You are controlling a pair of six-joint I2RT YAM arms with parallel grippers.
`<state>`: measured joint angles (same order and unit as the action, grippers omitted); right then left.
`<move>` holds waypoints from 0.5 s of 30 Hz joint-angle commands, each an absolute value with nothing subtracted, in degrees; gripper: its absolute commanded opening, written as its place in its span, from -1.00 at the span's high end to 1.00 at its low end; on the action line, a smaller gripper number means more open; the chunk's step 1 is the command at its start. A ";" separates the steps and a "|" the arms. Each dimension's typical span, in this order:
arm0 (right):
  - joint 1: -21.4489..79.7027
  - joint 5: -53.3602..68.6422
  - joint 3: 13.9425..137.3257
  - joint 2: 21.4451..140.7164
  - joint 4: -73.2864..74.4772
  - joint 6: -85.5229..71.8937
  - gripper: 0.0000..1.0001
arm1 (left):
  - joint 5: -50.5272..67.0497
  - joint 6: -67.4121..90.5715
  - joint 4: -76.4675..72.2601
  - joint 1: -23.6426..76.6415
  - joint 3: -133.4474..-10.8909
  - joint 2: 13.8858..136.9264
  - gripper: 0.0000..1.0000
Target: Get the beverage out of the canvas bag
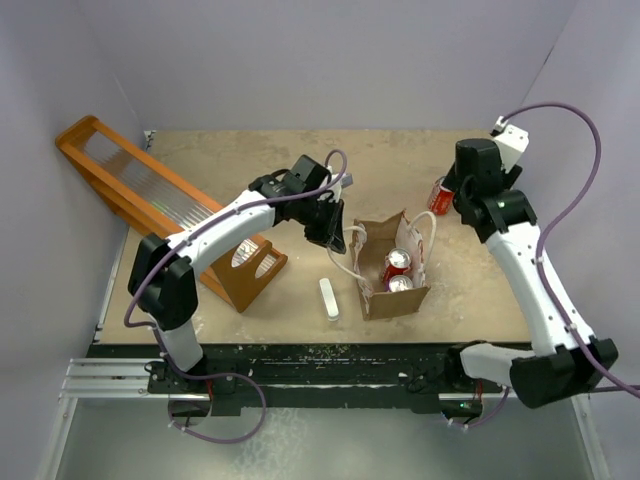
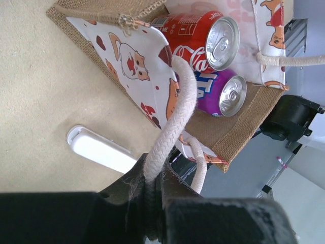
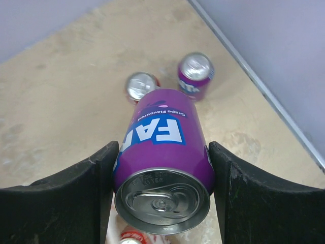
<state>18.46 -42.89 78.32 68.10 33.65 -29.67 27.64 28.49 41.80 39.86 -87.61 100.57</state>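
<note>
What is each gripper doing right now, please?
Left gripper: closed on the white rope handle of the canvas bag.
Right gripper: closed on a purple can.

Your two arms wear white shells with black joints. Along the left arm (image 1: 215,233) a purple cable (image 1: 335,153) loops by the wrist. The right arm (image 1: 540,272) trails a second purple cable (image 1: 596,150) from a small white block (image 1: 510,137) at its top. The right gripper (image 3: 162,152) has thick, matte black fingers (image 3: 66,198) with rounded inner edges.
</note>
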 commanded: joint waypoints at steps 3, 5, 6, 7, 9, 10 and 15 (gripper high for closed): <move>11.20 -32.22 76.33 72.74 37.33 -37.08 1.00 | 26.48 30.52 42.28 39.53 -90.78 102.26 1.00; 10.15 -30.29 73.68 74.02 36.76 -37.50 1.00 | 26.15 30.58 42.55 39.55 -90.85 102.38 1.00; 9.41 -29.03 71.89 74.78 35.96 -37.80 1.00 | 26.00 30.56 42.66 39.48 -90.83 102.44 1.00; 8.76 -28.04 70.81 75.52 35.48 -38.24 1.00 | 25.77 30.57 42.89 39.54 -90.92 102.52 1.00; 7.33 -26.71 69.20 77.22 34.45 -39.14 1.00 | 25.58 30.59 43.27 39.53 -91.04 102.78 1.00; 6.89 -26.58 68.90 78.31 34.12 -39.68 1.00 | 25.62 30.59 43.39 39.52 -91.05 102.95 1.00; 4.05 -23.80 69.57 83.70 32.38 -42.80 1.00 | 25.85 30.71 43.96 39.55 -90.92 103.41 1.00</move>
